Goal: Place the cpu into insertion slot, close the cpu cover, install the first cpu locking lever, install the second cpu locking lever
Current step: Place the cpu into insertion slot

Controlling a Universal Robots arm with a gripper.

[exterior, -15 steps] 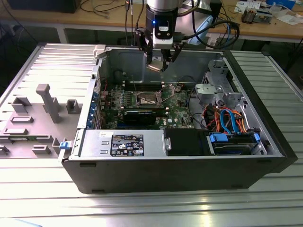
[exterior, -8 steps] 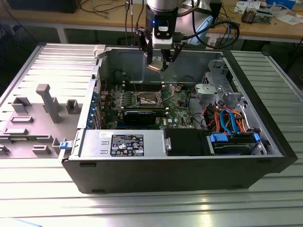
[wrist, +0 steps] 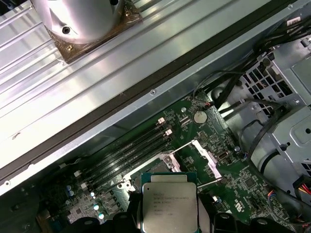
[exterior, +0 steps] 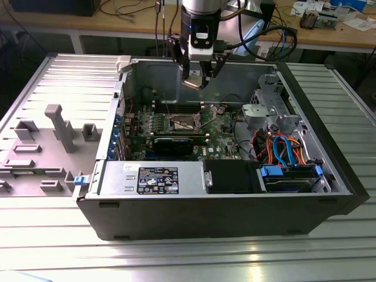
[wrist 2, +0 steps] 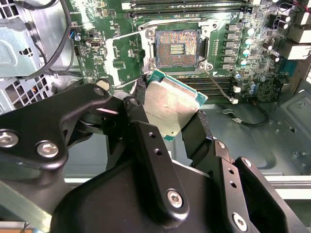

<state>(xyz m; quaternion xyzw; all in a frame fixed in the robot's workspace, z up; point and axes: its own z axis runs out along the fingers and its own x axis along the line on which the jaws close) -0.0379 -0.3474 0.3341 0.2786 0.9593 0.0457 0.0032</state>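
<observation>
Chip (wrist 2: 172,104) clamped by its edges between closed jaws, hanging well above bare socket (wrist 2: 177,47) below them. Placing step in hand; probably calls for squaring chip to socket, then gentle lowering.

The cpu (wrist 2: 171,106) has a dull, smudged metal top (green board at its rim); the ribbed metal table (exterior: 176,258) gleams smoothly.
</observation>
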